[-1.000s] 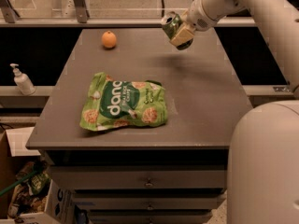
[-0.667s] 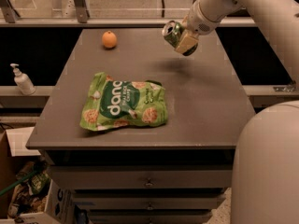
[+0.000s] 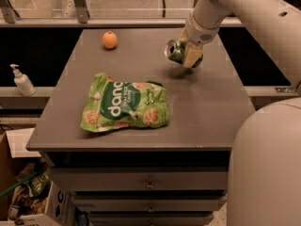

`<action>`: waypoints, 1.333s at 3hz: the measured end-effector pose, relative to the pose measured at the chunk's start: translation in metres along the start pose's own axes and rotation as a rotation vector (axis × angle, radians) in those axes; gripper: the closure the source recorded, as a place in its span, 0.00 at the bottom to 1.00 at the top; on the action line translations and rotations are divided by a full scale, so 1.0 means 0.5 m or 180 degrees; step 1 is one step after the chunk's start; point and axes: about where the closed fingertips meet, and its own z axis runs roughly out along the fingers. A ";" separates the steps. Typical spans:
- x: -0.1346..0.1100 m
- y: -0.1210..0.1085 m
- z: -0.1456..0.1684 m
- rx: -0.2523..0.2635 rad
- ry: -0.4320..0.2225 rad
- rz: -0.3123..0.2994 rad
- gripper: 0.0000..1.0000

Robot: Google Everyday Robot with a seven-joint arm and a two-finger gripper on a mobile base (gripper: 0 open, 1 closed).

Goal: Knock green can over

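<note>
One can (image 3: pixel 175 51), one orange (image 3: pixel 109 39), one bag (image 3: pixel 124 108), one bottle (image 3: pixel 21 81), one gripper (image 3: pixel 186 55). The can is a slim dark-green metal cylinder with a silver rim. It is tilted, top end toward the left, and sits in the gripper over the far right part of the table (image 3: pixel 207 107), casting a dark shadow on the surface just beneath. The gripper's fingers are closed around the can, one tan pad (image 3: pixel 193 56) against its right side. The orange is round and matte, near the far left edge, well apart from the can. The bag is flat, crinkled, glossy bright green with white lettering, lying left of centre near the front. The table top is smooth and grey, with three drawers (image 3: pixel 148 183) below. The white plastic pump bottle stands on a ledge off to the left
</note>
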 end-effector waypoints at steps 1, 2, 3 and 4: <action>0.009 0.028 0.017 -0.0264 0.0148 -0.0342 1.00; 0.012 0.045 0.030 -0.0486 0.0168 -0.0576 0.82; 0.010 0.054 0.036 -0.0630 0.0021 -0.0677 0.58; -0.006 0.051 0.031 -0.0701 -0.0196 -0.0728 0.35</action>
